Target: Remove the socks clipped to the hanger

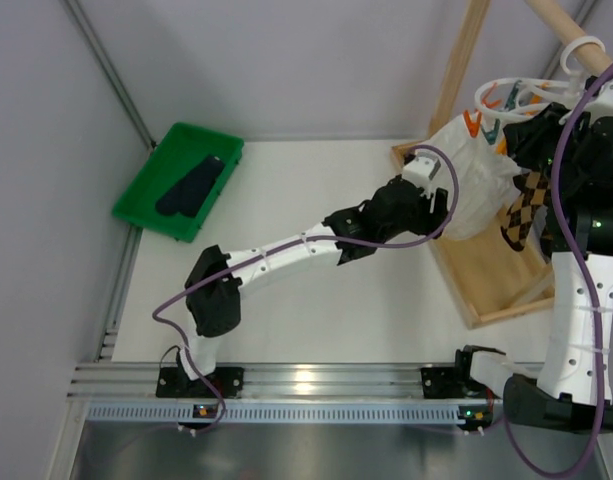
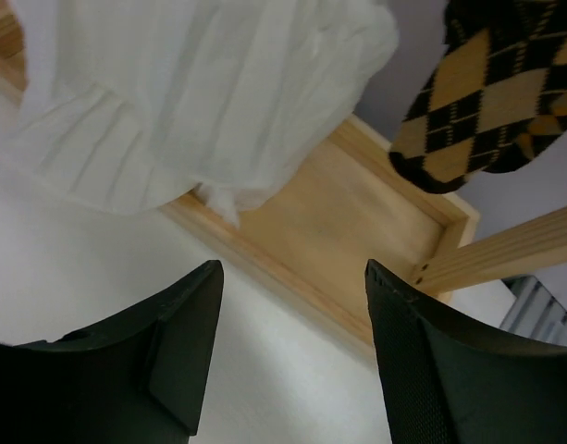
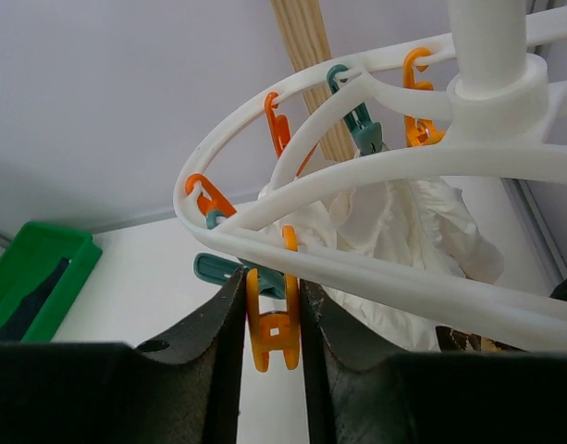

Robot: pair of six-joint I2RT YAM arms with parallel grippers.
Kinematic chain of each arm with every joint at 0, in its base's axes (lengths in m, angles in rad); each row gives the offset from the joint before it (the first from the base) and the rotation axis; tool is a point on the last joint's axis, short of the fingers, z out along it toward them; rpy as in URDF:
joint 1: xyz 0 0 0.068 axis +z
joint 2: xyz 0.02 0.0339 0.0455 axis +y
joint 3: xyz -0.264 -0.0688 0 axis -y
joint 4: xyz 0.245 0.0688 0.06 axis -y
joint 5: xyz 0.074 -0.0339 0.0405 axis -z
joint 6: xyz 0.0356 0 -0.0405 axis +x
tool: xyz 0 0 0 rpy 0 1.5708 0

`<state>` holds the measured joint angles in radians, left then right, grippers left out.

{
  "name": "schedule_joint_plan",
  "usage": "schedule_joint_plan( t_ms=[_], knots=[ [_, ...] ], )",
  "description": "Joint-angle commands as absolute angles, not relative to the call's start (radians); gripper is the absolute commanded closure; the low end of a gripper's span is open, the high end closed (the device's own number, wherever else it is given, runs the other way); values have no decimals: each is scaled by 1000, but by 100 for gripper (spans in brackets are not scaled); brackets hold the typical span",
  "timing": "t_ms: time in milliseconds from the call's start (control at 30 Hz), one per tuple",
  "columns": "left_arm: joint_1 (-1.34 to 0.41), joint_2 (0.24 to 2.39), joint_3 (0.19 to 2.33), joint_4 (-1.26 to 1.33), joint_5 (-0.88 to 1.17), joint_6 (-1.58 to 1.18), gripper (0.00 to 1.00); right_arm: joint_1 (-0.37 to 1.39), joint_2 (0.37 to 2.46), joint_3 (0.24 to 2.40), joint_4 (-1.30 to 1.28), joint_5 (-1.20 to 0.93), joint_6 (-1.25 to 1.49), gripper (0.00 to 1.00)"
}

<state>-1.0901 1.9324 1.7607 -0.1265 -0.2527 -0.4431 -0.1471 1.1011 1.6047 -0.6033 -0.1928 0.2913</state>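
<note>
My right hand (image 3: pixel 272 298) is pinching an orange clip (image 3: pixel 272 340) on the hanger (image 3: pixel 375 282). Its two black fingers are nearly closed, pressing the clip's flat plastic from both sides. That arm is standing tall by the worktop's (image 1: pixel 316 310) right edge, reaching up to the hanger's smooth white rings, which are hanging over the far right corner.

My left hand (image 2: pixel 292 277) is gaping wide and holding nothing. Its arm is stretching low across the worktop toward the right edge, and the hand is pointing nearly level beside a crumpled white cloth (image 2: pixel 200 92). Beside the cloth an argyle sock (image 2: pixel 477 102) is dangling from above, knitted in tan and black diamonds, over the pale wooden rack's (image 2: pixel 357 222) base frame.

At the far left corner a green tray (image 1: pixel 146 205) is holding dark socks (image 1: pixel 191 185), lying flat.
</note>
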Motion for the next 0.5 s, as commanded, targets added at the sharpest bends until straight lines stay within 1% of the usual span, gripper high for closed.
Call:
schedule_joint_plan(
  t_ms=[0, 100, 200, 233, 267, 400, 467],
  knots=[
    [-1091, 1994, 1870, 66, -31, -364, 34, -138, 1112, 1620, -752, -229, 310, 76],
    [-1091, 2060, 1943, 112, 67, -344, 42, -137, 1109, 1629, -767, -224, 318, 74],
    [-1091, 2109, 1960, 190, 132, -357, 43, -138, 1104, 1649, -790, -212, 322, 74],
    [-1091, 2121, 1973, 221, 143, -365, 43, -138, 1108, 1658, -801, -212, 324, 74],
    [-1092, 2150, 1983, 230, 144, -371, 39, -137, 1117, 1679, -810, -218, 330, 74],
    [-1092, 2238, 2084, 250, 121, -373, 33, -138, 1131, 1704, -824, -256, 365, 75],
    [-1094, 2279, 2098, 311, 117, -370, 32, -138, 1137, 1697, -802, -273, 397, 76]
  ],
)
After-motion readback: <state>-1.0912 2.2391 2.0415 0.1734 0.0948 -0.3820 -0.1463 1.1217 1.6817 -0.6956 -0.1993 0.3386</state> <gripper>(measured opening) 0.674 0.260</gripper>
